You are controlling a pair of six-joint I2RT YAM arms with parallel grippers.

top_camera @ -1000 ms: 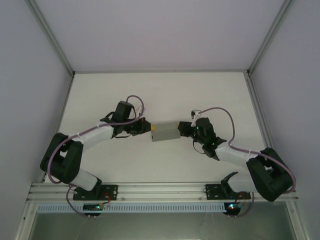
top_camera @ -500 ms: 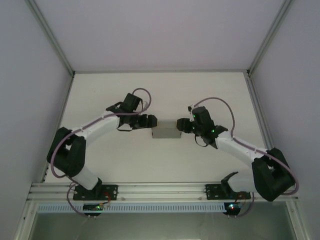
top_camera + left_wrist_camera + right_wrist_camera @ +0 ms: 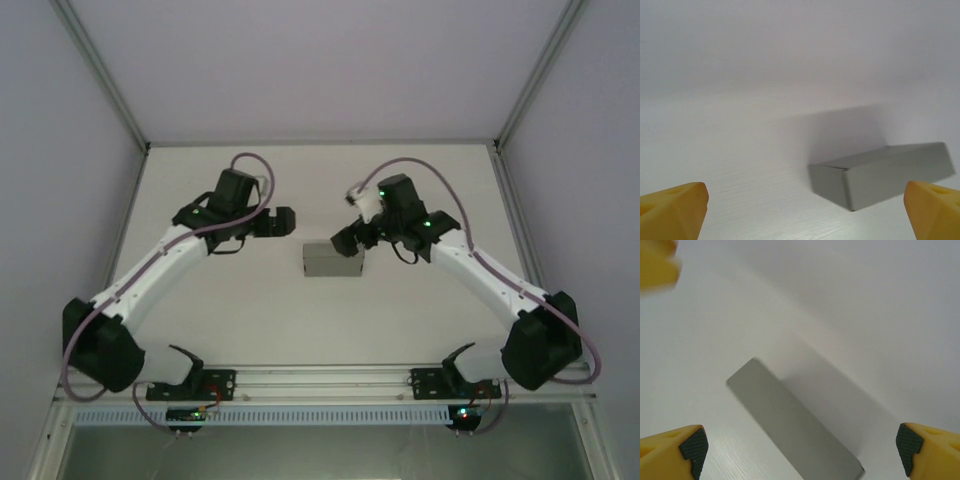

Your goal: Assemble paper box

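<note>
1. The box (image 3: pixel 333 260) is lying flat on the table (image 3: pixel 260 320), about midway across it and ahead of both bases, with neither gripper touching it.
2. It is showing as a closed, shallow block. From the left wrist, the box (image 3: pixel 880 175) is presenting a flat top, a shut long side and a shut end, with no flap standing loose. From the right wrist, its top is looking smooth and unbroken.
3. Just beyond it, the right gripper (image 3: pixel 342 238) is hovering over the far edge of the box, fingers spread wide and holding nothing.
4. Farther back and to the left, the left gripper (image 3: pixel 286 222) is hanging well apart from the box, fingers likewise spread wide and empty.
5. Judging by this, the folding is looking finished. The box's far side and underside are staying hidden, so a loose tab there cannot be ruled out. The left arm is pulling clear, while the right is moving in over the box.
</note>
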